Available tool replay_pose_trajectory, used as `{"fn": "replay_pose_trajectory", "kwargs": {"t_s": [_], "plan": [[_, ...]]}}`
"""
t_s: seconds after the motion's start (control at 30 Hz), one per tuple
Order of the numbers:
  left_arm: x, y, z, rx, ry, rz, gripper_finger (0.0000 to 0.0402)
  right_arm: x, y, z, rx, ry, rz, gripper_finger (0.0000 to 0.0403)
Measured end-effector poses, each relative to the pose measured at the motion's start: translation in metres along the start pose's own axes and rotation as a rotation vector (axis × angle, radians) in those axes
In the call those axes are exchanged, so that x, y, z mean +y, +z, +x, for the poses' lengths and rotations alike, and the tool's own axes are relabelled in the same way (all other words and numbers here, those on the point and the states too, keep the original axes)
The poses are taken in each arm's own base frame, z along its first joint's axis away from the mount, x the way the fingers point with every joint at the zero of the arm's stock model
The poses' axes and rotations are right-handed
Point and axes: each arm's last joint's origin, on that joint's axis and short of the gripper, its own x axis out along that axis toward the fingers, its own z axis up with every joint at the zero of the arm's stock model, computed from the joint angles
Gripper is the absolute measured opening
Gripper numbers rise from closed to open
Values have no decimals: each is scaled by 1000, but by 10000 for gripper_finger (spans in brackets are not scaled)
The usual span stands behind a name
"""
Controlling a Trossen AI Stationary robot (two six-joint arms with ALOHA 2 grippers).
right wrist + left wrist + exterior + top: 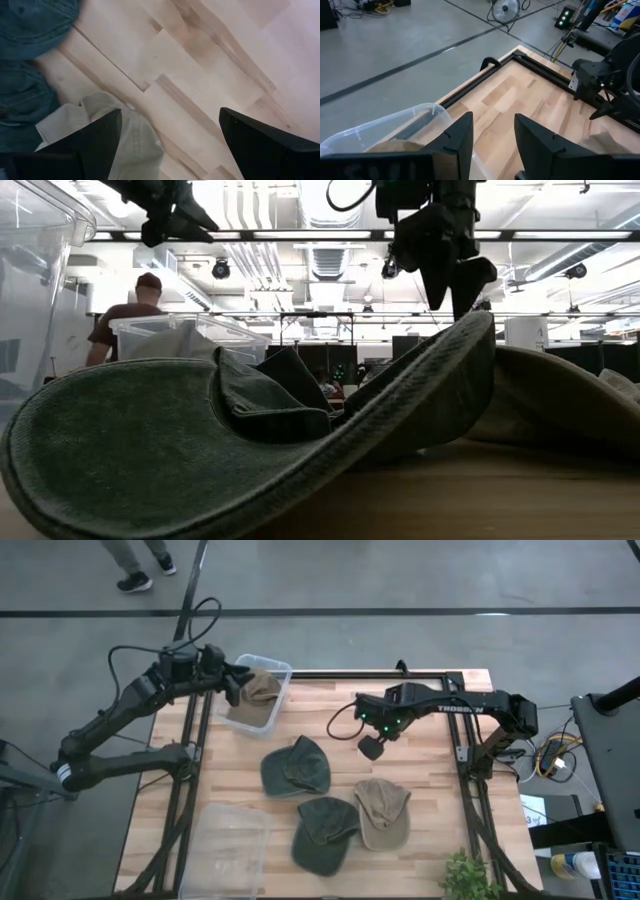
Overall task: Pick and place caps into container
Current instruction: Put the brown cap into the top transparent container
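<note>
A tan cap (264,688) lies inside the clear container (282,670) at the table's far left corner. My left gripper (232,682) hovers over that container's left part, open, with nothing between its fingers (492,142). Two dark green caps (297,767) (325,832) and another tan cap (382,812) lie flat on the wooden table. My right gripper (372,747) hangs open above the table, just far of that tan cap (127,137), touching nothing. In the low view a green cap's brim (200,450) fills the foreground.
A second clear container (232,848) stands at the table's near left corner. A small green plant (468,878) sits at the near right edge. A black frame (455,675) runs along the far and right sides. A person (130,315) stands beyond the table.
</note>
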Motion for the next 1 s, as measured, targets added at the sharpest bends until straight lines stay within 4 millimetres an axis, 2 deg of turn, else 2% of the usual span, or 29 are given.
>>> {"fn": "replay_pose_trajectory", "kwargs": {"t_s": [0.73,1.0], "plan": [[-2,0,-5,-17,-35,22,135,12,-17,1,75,-9,102,327],[-3,-10,-1,-12,-137,9,135,31,-41,2,170,4,137,327]]}}
